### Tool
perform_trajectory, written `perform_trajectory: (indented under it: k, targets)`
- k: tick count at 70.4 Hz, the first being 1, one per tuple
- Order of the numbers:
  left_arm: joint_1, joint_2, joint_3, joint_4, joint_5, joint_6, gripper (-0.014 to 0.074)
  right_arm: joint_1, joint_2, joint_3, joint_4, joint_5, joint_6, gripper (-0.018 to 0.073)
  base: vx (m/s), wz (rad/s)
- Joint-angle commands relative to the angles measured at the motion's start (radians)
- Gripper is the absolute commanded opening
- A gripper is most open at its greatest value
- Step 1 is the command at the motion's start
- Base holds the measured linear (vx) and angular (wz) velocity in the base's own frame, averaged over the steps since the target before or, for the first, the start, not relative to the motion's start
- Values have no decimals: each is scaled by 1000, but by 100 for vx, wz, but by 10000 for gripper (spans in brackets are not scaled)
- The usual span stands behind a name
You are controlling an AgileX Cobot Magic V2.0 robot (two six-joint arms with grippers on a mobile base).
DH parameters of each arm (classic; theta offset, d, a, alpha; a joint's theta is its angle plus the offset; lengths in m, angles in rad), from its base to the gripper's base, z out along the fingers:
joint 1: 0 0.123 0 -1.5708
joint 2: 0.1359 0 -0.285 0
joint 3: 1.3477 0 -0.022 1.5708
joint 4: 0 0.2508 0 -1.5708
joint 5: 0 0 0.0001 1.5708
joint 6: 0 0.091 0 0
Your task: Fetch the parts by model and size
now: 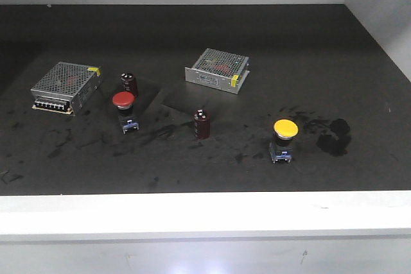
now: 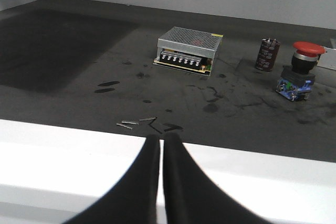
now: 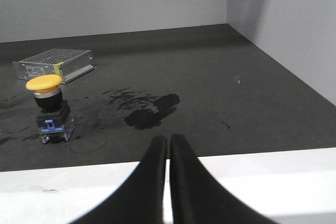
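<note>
Left gripper (image 2: 160,139) and right gripper (image 3: 168,140) hung, fingers pressed together, at the counter's (image 1: 289,43) six o'clock edge; red switch (image 1: 124,111) and yellow switch (image 1: 284,139) stood upright, apparently spaced for picking.

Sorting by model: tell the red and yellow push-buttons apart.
The red push-button switch has a red cap, the yellow push-button switch a yellow one. The red stands left, close in front of a capacitor; the yellow stands alone at right. Both are upright mushroom-heads on dark bodies with blue terminals.
</note>
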Motion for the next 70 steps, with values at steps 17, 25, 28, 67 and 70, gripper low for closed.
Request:
perform_trajectory:
  k: [17, 25, 28, 67, 70]
  targets:
    - [-8, -6, -2, -8, -75, -7, -6, -4, -16, 9, -7, -75, -10, -2, 0, 0]
    - [-8, -6, -2, -8, -75, -7, -6, -4, -16, 9, -7, -75, -10, -2, 0, 0]
    - [-8, -6, -2, -8, -75, -7, -6, -4, -16, 9, -7, -75, -10, -2, 0, 0]
    - [-8, -6, -2, -8, -78, -7, -6, -4, -16, 9, -7, -75, -10, -2, 0, 0]
    - [-8, -6, -2, -7, -90, -7, -6, -4, -17, 9, -7, -78, -10, -2, 0, 0]
